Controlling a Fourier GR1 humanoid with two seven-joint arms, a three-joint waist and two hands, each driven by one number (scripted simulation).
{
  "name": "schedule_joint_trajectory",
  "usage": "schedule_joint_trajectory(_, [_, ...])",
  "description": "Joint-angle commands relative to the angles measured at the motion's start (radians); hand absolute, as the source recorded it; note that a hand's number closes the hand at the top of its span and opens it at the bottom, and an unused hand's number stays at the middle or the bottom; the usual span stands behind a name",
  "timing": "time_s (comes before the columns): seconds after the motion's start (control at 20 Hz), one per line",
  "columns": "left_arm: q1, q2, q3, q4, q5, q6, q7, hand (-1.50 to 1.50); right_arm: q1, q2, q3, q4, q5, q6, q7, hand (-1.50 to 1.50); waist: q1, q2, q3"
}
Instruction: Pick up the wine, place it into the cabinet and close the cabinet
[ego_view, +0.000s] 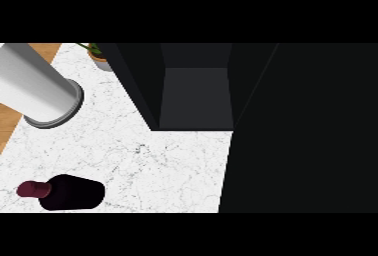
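The wine bottle (72, 193) stands on the white marble counter (148, 160) at the lower left. It is seen from above, with a dark body and a maroon cap (33, 189). The black cabinet (196, 95) stands at the back middle, open, with a dark grey inside and nothing visible in it. A broad black panel (303, 130), which looks like its open door, fills the right side of the view. Neither hand shows anywhere.
A large grey-white cylinder (37, 87) with a dark rim leans in from the upper left, over the counter's left edge. A small potted plant (100, 57) sits at the back, left of the cabinet. Wood (11, 125) shows beyond the counter's left edge.
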Motion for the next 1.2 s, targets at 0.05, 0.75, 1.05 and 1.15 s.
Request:
schedule_joint_trajectory(0.05, [0.002,-0.014,-0.020,0.065,-0.057,-0.025,-0.026,-1.50,-0.054,-0.020,-0.004,-0.123,-0.061,-0.035,0.146,-1.50,-0.004,0.000,0.000])
schedule_joint_trajectory(0.75, [0.077,-0.035,-0.014,0.391,-0.052,-0.135,-0.347,-1.50,-0.070,-0.017,-0.042,-0.099,-0.085,-0.027,0.120,-1.50,-0.001,0.001,0.000])
schedule_joint_trajectory(1.05, [0.059,-0.006,0.052,0.577,-0.012,-0.222,-0.468,-1.50,-0.108,-0.018,-0.027,-0.111,-0.065,-0.054,0.160,-1.50,-0.003,-0.001,-0.001])
schedule_joint_trajectory(1.15, [0.056,-0.035,-0.048,0.576,-0.077,-0.151,-0.476,-1.50,-0.043,-0.012,-0.014,-0.119,-0.077,-0.016,0.102,-1.50,-0.003,0.001,0.000])
